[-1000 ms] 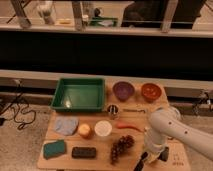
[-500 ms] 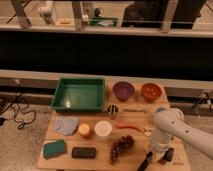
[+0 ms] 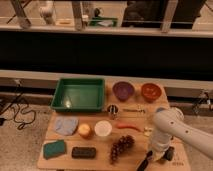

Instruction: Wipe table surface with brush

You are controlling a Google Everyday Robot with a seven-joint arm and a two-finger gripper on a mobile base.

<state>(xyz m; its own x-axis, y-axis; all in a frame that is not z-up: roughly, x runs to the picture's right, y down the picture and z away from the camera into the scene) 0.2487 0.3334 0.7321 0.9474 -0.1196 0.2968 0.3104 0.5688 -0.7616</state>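
Observation:
My gripper (image 3: 159,153) hangs from the white arm at the front right corner of the light tan table surface (image 3: 100,161). It is shut on the brush (image 3: 145,161), a slim black tool that slants down and left from the gripper toward the table's front edge. The brush's lower end is low over the wood by the edge. I cannot tell whether it touches. The brush's head is hidden.
A green tray (image 3: 60,95) stands at the back left, with a purple bowl (image 3: 123,90) and an orange bowl (image 3: 151,91) at the back right. Grapes (image 3: 121,145) lie just left of the brush. Further left are a black block (image 3: 83,152), a green sponge (image 3: 54,148) and a white cup (image 3: 103,128). A red chili (image 3: 126,126) is behind the grapes.
The arm and gripper have shifted slightly right and toward the front edge, carrying the brush along. The other items have not moved.

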